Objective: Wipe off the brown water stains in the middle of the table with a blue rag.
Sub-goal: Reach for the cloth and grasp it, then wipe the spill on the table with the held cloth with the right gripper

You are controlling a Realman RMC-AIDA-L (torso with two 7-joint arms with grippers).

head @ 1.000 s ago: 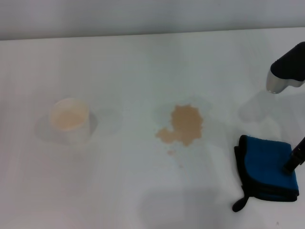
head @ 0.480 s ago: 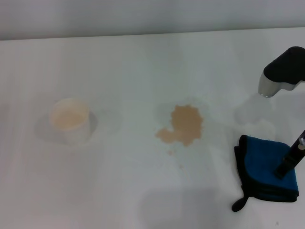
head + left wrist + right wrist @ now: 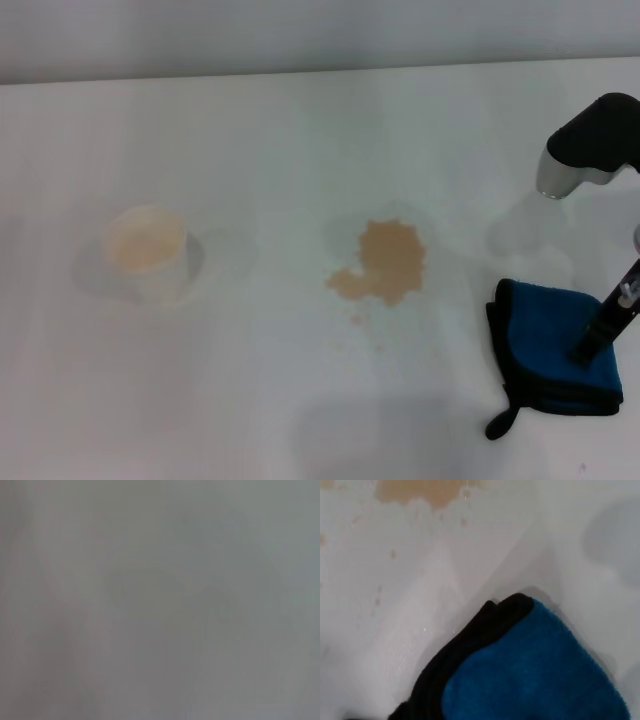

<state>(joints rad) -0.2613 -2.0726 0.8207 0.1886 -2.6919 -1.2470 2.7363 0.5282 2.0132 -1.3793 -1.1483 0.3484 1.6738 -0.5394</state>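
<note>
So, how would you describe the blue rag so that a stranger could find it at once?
Look at the white table and go to its right side, past the brown water stains in the middle. The blue rag lies there, folded, under the right gripper. It is the only bright blue thing, with black edging.

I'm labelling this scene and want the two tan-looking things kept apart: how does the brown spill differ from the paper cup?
The brown water stains lie flat on the table as an irregular blotch with a smaller lobe and loose specks; the paper cup stands upright, with a round rim. The stains sit mid-table, near the blue rag; the cup sits far to the robot's left. The stains are darker tan; the cup is white with a pale beige inside. Both are untouched.
</note>
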